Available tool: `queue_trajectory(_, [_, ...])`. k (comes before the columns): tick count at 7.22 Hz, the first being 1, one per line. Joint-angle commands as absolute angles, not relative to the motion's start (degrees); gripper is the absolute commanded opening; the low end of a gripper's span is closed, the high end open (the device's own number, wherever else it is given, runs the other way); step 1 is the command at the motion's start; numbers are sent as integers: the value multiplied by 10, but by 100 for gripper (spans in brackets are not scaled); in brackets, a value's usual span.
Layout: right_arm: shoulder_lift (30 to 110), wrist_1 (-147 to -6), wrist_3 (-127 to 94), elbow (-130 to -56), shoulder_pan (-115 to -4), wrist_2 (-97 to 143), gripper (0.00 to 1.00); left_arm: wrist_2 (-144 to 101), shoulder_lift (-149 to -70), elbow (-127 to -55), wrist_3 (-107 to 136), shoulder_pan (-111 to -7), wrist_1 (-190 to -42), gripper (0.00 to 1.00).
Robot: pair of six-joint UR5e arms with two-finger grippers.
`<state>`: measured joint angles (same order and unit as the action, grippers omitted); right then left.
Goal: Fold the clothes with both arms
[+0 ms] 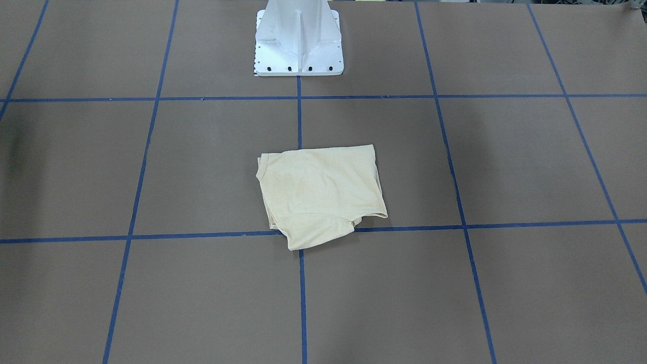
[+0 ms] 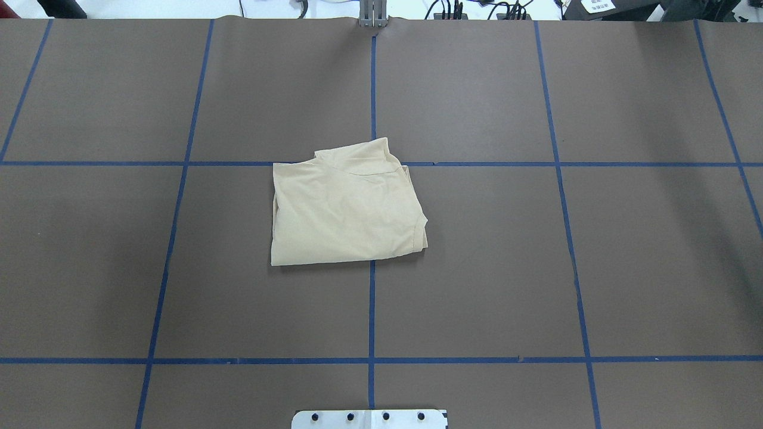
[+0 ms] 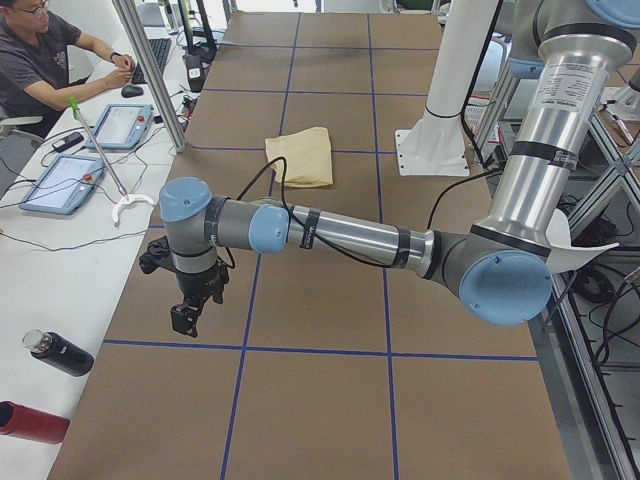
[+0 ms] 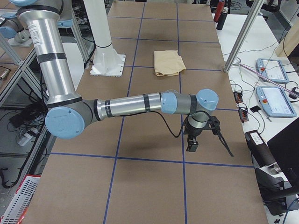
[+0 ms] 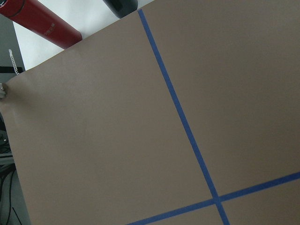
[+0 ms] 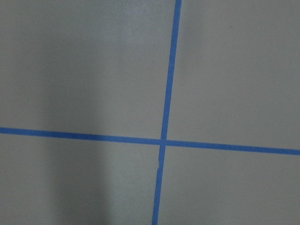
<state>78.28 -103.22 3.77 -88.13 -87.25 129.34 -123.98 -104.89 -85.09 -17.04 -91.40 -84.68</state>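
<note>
In each side view the near thing is an arm stretched low over the end of the table [image 2: 477,268]: the left gripper [image 3: 190,305] hangs pointing down above the brown surface at the robot's left end, and the right gripper [image 4: 192,142] hangs the same way at the right end. No cloth hangs from either of them, and the left one's jaws are spread open, but whether the right one's are spread or pressed together I cannot tell, because only the side view shows it, and both wrist cameras see only bare table and blue tape lines [image 6: 166,93]. Farther in, near the middle of the table and in front of the white pedestal base [image 1: 298,38], lies the T-shirt [image 2: 346,208], well apart from both grippers. It is folded into 1 compact, roughly rectangular packet with a plain side up; the print does not show. On the side away from the robot a folded layer sticks out past the main edge and across a tape line, and the corners there do not line up exactly. My judgement is that the folding is practically finished, and what is left, if anything, is only to tidy this uneven edge.
</note>
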Motion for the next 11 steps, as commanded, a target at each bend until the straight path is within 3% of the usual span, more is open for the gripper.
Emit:
queue_trajectory(1, [832,-1030,35,-886,-873,1335,100,-1349,-974,-848,-189,-923,-871,100])
queue_trajectory(5, [887,-953,28,-891,-875,1346,100,-1336,-959,-845,-187,-921,-900,100])
queue_trajectory(11, [894,-891,-86,-914,-875,1346,100,-1304,-948,-853,-46,-919,-971,100])
